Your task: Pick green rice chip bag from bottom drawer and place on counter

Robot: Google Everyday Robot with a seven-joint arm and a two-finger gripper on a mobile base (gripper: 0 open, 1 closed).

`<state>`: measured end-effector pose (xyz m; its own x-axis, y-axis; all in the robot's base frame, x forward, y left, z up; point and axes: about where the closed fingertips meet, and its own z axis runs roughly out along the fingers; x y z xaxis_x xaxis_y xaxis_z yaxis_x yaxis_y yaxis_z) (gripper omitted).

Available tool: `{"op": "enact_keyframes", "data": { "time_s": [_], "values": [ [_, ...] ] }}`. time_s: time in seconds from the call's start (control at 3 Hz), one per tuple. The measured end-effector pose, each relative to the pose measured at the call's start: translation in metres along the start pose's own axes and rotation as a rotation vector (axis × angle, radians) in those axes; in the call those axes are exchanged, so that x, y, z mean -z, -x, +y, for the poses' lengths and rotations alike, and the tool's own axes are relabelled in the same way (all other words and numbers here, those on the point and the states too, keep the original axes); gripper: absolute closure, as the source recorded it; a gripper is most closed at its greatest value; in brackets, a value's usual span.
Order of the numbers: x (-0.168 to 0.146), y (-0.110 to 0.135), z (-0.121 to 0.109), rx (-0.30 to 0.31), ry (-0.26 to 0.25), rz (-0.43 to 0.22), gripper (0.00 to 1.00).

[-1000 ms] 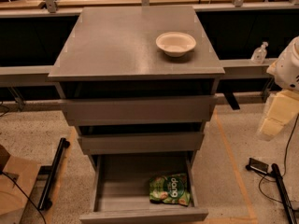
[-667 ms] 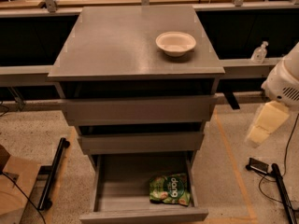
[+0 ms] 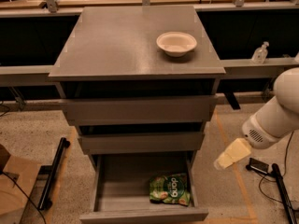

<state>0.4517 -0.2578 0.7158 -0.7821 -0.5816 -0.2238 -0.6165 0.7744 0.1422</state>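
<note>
The green rice chip bag [image 3: 170,189] lies flat in the front right corner of the open bottom drawer [image 3: 140,215], with its "dang" lettering facing up. The two shallower drawers above are pulled out a little. The counter [image 3: 121,45] is the grey cabinet top and carries a white bowl [image 3: 176,43] at its right side. My white arm comes in from the right, and its pale gripper [image 3: 225,159] hangs to the right of the cabinet. It is above and to the right of the bag, outside the drawer and touching nothing.
A long grey ledge [image 3: 261,65] runs behind the cabinet with a clear bottle [image 3: 259,53] on it. On the floor are a black bar [image 3: 53,171] and a cardboard box [image 3: 11,181] at left, and a black device with cables [image 3: 259,166] at right.
My arm has swung down and to the left, bringing the gripper lower and closer to the open bottom drawer. The bag, the bowl and the drawers have not moved.
</note>
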Motion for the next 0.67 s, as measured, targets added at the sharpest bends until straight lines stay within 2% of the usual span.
{"op": "enact_keyframes", "data": {
  "time_s": [0.33,0.67],
  "values": [
    [-0.007,0.003,-0.004,-0.021,-0.008,-0.016,0.00],
    [-0.019,0.000,-0.007,-0.050,0.009,-0.004,0.00]
  ]
}}
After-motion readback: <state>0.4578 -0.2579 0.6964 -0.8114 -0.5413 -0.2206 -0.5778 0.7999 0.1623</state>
